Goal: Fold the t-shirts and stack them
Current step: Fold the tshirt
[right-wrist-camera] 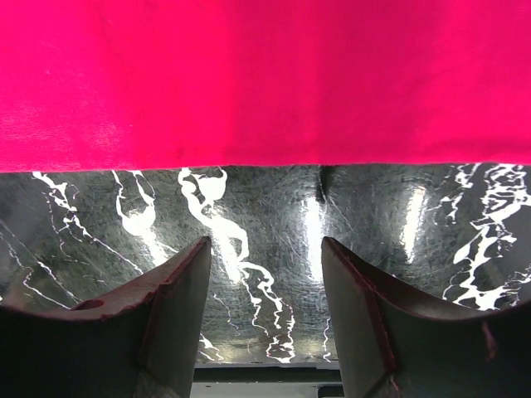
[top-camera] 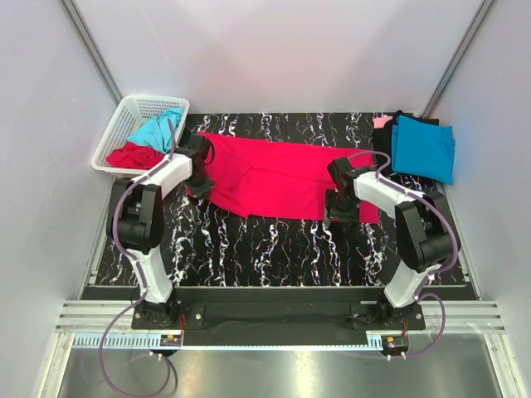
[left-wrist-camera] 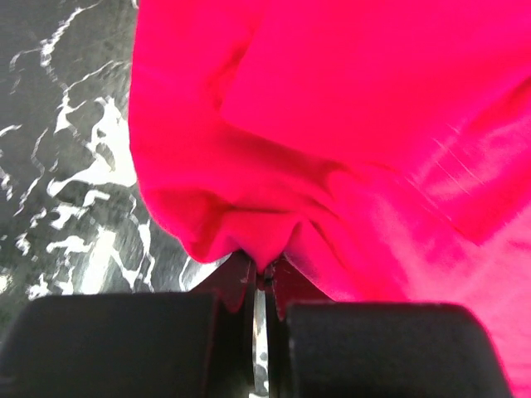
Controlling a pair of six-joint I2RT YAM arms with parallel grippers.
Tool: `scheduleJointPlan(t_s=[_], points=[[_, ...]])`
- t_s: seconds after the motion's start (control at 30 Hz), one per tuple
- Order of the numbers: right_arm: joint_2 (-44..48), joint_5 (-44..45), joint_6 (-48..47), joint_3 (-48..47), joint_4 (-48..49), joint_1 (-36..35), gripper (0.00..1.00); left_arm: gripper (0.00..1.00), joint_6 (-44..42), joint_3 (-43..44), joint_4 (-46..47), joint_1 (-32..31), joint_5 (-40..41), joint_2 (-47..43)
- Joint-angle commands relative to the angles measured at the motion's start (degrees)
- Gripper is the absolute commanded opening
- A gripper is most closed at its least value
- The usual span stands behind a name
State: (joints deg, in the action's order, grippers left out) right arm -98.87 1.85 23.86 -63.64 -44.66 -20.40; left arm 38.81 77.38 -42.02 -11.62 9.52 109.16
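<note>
T-shirts are the job here, and the one in work is the crimson t-shirt (top-camera: pixel 282 178), spread flat across the far half of the tabletop (top-camera: pixel 274 249). It runs from near the far left corner toward the folded pile at the far right corner. In that pile a turquoise t-shirt (top-camera: pixel 423 148) lies on top of a black one (top-camera: pixel 383 137). More shirts sit crumpled in the white basket (top-camera: pixel 124 124) off the far left corner.

The left gripper (left-wrist-camera: pixel 260 278) has its jaws pressed together on a puckered bit of the crimson cloth at the shirt's left end. The right gripper (right-wrist-camera: pixel 265 249) stands with its jaws wide over bare tabletop, just short of the near hem and touching nothing.

To my eye the shirt is light, thin and quite limp. It should sag between any two holds and bunch wherever it is pinched, as it already does on the left. It looks likely to slide easily on the glossy top. I'd say the right place to take it is the near hem toward the right end. A shallow pinch there, level with the left hold, should let the edge lift straight.
</note>
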Motion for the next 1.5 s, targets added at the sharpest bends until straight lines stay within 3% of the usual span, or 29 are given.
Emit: scheduleJointPlan(t_s=[0.0,0.33,0.4,0.47,0.6,0.67,1.0,1.13,1.27,1.4,1.47], points=[[-0.71,-0.53,0.75,-2.19,0.46,-1.04,0.62,0.00,-0.57,-0.30,0.01,-0.07,-2.04,-7.47],[-1.50,-0.62,1.37,-3.51,0.54,-2.53,0.61,0.02,-2.07,-3.46,-0.35,-0.25,-9.16,-18.89],[-1.94,-0.88,1.46,-3.95,0.63,-2.71,0.61,0.18,-3.56,-5.13,1.23,-0.25,-11.88,-19.43],[-2.11,-0.97,1.54,-4.13,0.46,-3.15,0.61,0.46,-4.87,-5.75,2.11,-0.25,-12.33,-18.82],[-3.08,-1.06,1.81,-4.39,0.54,-4.03,0.61,0.68,-5.06,-7.33,3.43,-0.25,-11.28,-17.85],[-3.26,-0.88,1.81,-4.39,0.46,-4.47,0.60,0.71,-4.36,-8.21,3.35,-0.25,-9.97,-17.67],[-4.31,0.08,2.07,-3.95,0.54,-5.08,0.60,0.69,2.76,-14.80,-1.04,-0.42,7.88,-23.12],[-4.93,0.26,2.16,-3.95,0.54,-5.26,0.59,0.57,3.03,-14.55,-0.96,-0.42,8.24,-19.97],[-4.84,0.70,1.98,-3.86,0.37,-5.35,0.58,0.37,3.03,-12.88,-0.61,-0.34,7.89,-16.11],[-4.67,1.32,1.72,-4.04,0.10,-5.35,0.58,0.27,3.55,-10.33,-1.13,-0.25,7.53,-11.96],[-4.49,1.41,1.54,-4.04,-0.16,-5.35,0.58,0.27,3.99,-9.27,-1.13,-0.25,7.71,-10.64]])
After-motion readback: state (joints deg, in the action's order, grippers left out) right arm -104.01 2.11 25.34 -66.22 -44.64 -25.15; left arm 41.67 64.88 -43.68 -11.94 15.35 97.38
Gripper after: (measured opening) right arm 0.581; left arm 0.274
